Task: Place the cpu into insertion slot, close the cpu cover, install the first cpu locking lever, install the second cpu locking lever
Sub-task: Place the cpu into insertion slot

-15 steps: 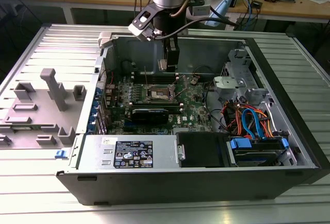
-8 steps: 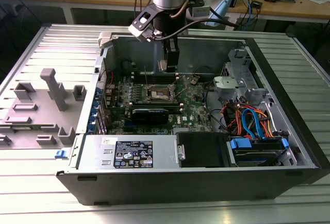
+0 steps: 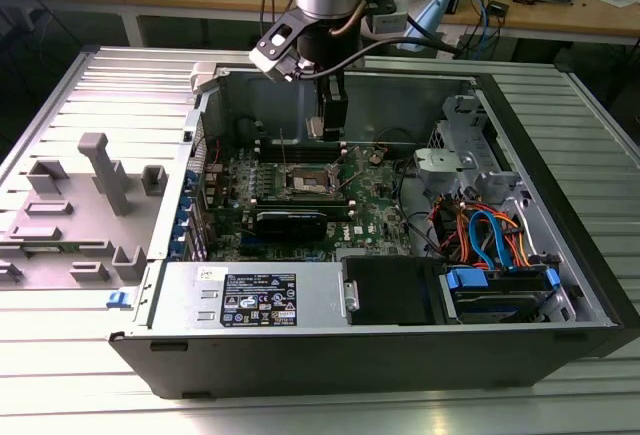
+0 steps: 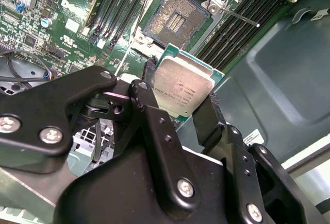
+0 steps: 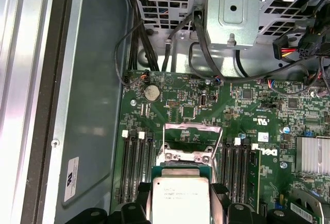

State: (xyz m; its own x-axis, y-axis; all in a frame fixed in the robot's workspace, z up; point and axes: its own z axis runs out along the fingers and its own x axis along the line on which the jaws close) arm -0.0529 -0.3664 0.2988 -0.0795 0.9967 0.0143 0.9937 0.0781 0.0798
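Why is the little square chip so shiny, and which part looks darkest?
In the second wrist view, light bounces off the chip; in the exterior view, the ribbed table gleams, while the computer case looks darkest along its near wall.

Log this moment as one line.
gripper: shut on small flat square silver-topped cpu | cpu: not yet in dark square silver-rimmed insertion slot | slot: empty

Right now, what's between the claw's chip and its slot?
Nothing; in the second wrist view the stretch from cpu to insertion slot is bare.
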